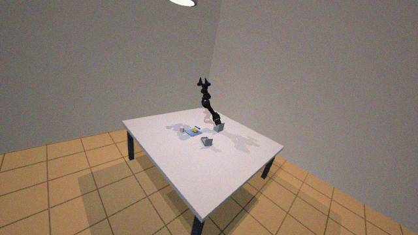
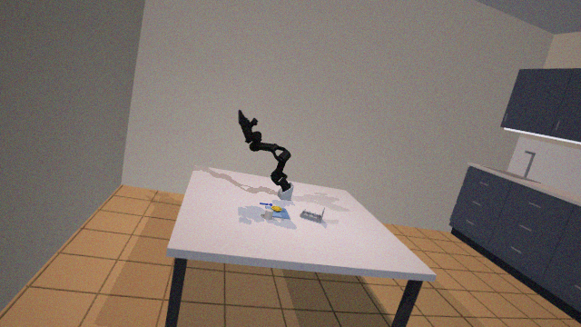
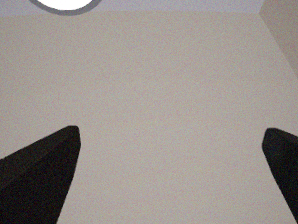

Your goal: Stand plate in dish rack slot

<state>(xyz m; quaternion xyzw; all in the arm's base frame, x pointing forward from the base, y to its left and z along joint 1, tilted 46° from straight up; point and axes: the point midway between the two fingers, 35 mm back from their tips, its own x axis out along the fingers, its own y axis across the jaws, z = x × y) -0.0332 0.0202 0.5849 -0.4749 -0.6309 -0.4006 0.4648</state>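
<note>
Gripper: nearest the wrist camera, the black gripper [image 1: 203, 79] [image 2: 247, 116] [image 3: 174, 136] is seen with its fingers spread wide apart, with nothing held between them.
Arm: the black arm [image 1: 206, 103] [image 2: 283, 156] is raised, its gripper well above the table [image 1: 196, 179] [image 2: 290, 245].
Dish rack: the grey rack [image 1: 208, 142] [image 2: 311, 219] is set on the table, near the blue square, with an upright panel at one end.
Plate: it cannot be picked out for certain; a small yellow rounded item [image 1: 194, 130] [image 2: 276, 209], possibly the plate, is carried on a flat blue square [image 1: 193, 134] [image 2: 282, 215].
Cup: a pale grey cup [image 1: 182, 129] [image 2: 268, 215] is placed just beside the square.
Utensil: a slim blue item [image 1: 197, 127] [image 2: 265, 203] is laid near the yellow one.
</note>
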